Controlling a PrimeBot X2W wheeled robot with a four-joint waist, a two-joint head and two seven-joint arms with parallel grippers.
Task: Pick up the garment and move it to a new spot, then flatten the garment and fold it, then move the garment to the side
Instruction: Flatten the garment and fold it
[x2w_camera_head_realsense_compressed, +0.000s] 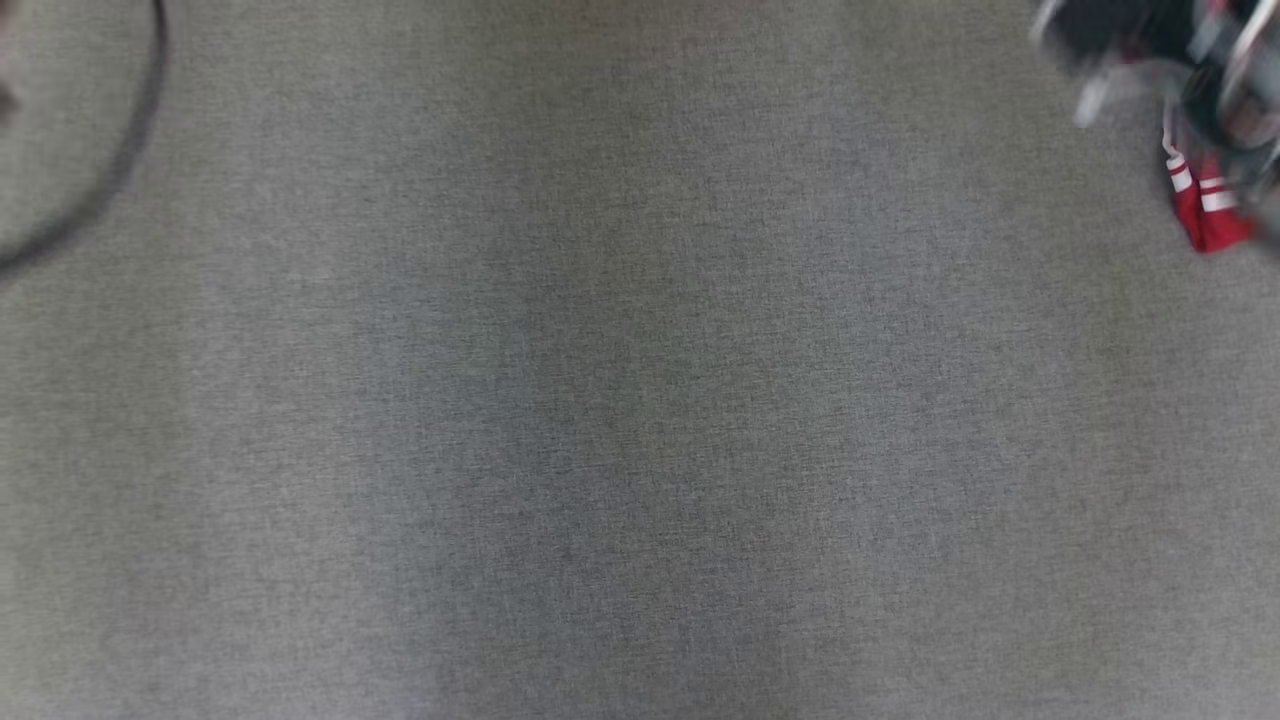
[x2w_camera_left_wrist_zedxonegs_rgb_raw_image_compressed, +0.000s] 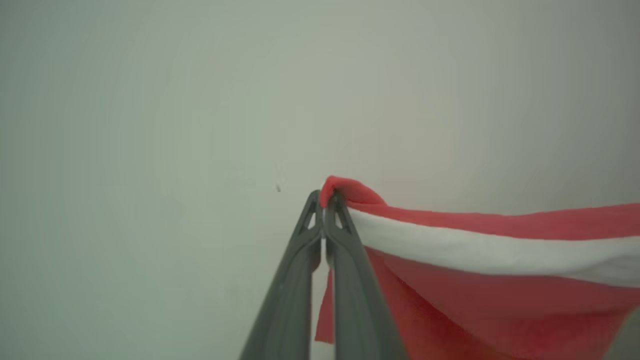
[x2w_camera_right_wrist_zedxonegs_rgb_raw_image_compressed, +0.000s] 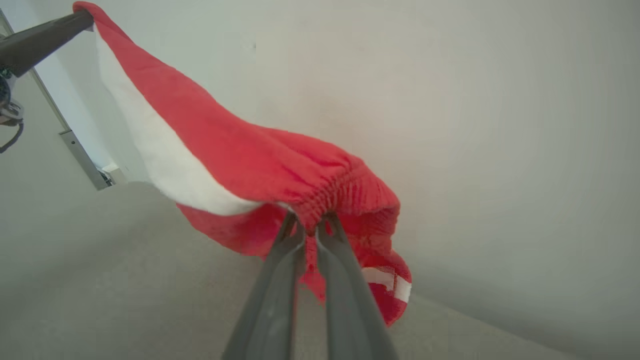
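The left end effector (x2w_camera_left_wrist_zedxonegs_rgb_raw_image_compressed: 324, 198) has its two dark fingers pressed together on a corner of the garment (x2w_camera_left_wrist_zedxonegs_rgb_raw_image_compressed: 450, 310), a red piece with a white stripe (x2w_camera_left_wrist_zedxonegs_rgb_raw_image_compressed: 475, 252), and the right end effector (x2w_camera_right_wrist_zedxonegs_rgb_raw_image_compressed: 310, 223) is pinched likewise on the garment's gathered elastic waistband (x2w_camera_right_wrist_zedxonegs_rgb_raw_image_compressed: 340, 187). The cloth hangs stretched between the two grips, sagging in the middle, with a loose striped end dangling below the waistband. It is lifted clear of the grey cloth-covered bench (x2w_camera_head_realsense_compressed: 640, 400), which lies beneath the garment and well apart from it. By the look of it the pick-up is done and the carry to a new spot is under way; laying the garment down, flattening, folding and moving it aside all remain. In the head view the garment shows only in the top right corner. A dark curved line (x2w_camera_head_realsense_compressed: 140, 140), perhaps a cable, lies well apart from the garment, and a metal rail (x2w_camera_right_wrist_zedxonegs_rgb_raw_image_compressed: 80, 150) stands behind it against a pale wall. Nothing appears to lie under the garment to block a set-down, though the blur leaves that uncertain.
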